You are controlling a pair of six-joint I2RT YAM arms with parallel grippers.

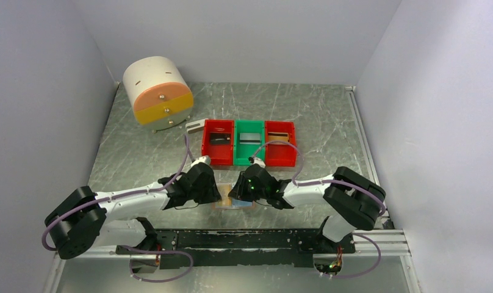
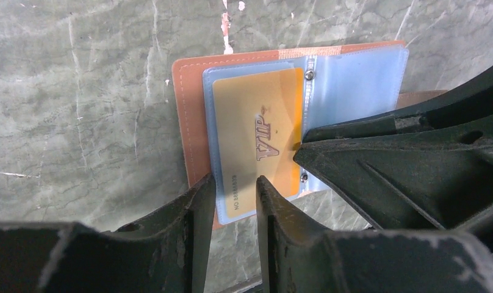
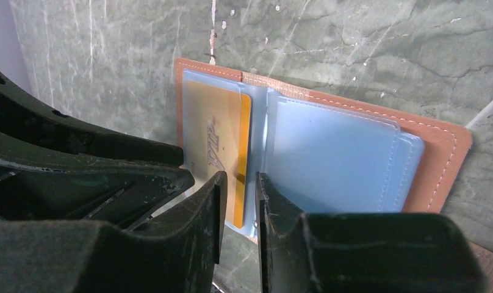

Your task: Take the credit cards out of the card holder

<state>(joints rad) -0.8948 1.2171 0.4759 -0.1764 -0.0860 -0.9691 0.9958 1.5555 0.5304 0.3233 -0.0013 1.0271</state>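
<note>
Both arms are down low over the card holder [image 2: 189,122], which lies open and flat on the counter [image 2: 79,122] at the near edge, right between them. That makes sense: opened leather-side down, it puts its blue pockets [image 3: 329,159] face up where the fingers can reach.

One card is left in it by my count, the yellow-orange card [image 2: 250,140], sitting in the left-hand pocket. The right-hand pockets look empty.

The left end effector [image 2: 235,198] has its two fingers a little apart, straddling the card's near edge. That looks like lining up for a pinch, and I see nothing clamped yet. The right end effector [image 3: 239,189] also shows a slim gap between its fingers. It sits at the card's inner edge by the fold, and from the left wrist view its tip touches the card there. My guess is that it is there to pin the holder while the other arm pulls.

Further back stand three bins in a row: the left red bin [image 1: 218,160], the green bin [image 1: 249,161] and the right red bin [image 1: 280,161]. Each seems to hold one card: a dark card [image 1: 220,139], a pale card [image 1: 249,137] and a brown card [image 1: 281,136]. So that is three cards out and one to go, as I judge it.

There is also one round drawer unit [image 1: 157,91] in the far left corner. One small grey-white block [image 1: 195,126] lies just beside the left red bin.
</note>
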